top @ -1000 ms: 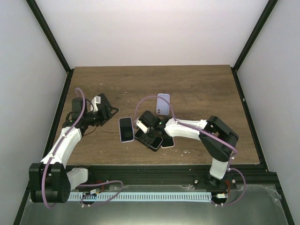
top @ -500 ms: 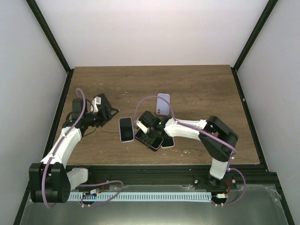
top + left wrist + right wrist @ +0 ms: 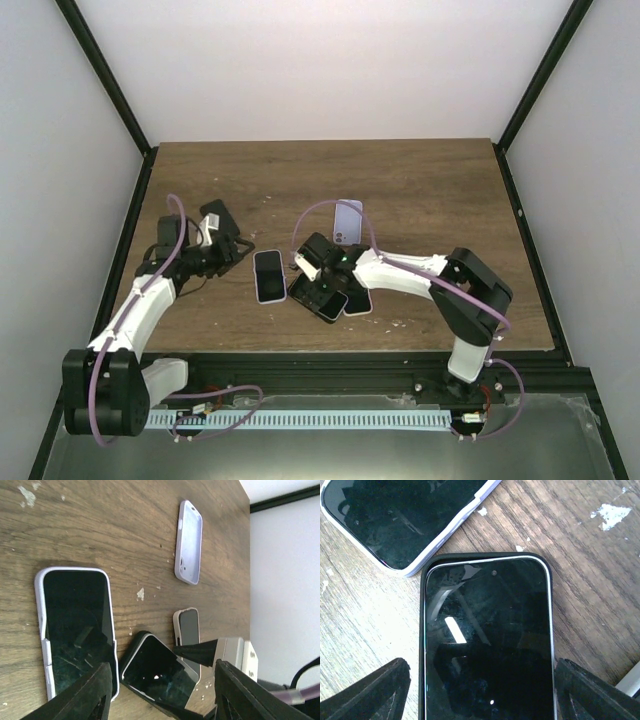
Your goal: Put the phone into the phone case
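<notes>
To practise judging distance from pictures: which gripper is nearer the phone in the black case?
Right. The right gripper is directly over the phone in the black case, a finger on either side. The left gripper is off to its left, beyond the white-cased phone.

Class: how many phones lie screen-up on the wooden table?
3: a white-edged phone on the left, a black-cased phone under the right gripper, and a pale-edged phone beside it, partly hidden.

The phone point(image 3: 487, 645) lay flat, its dark screen facing up. It sat within the rim of the black case point(image 3: 470, 556).
</notes>
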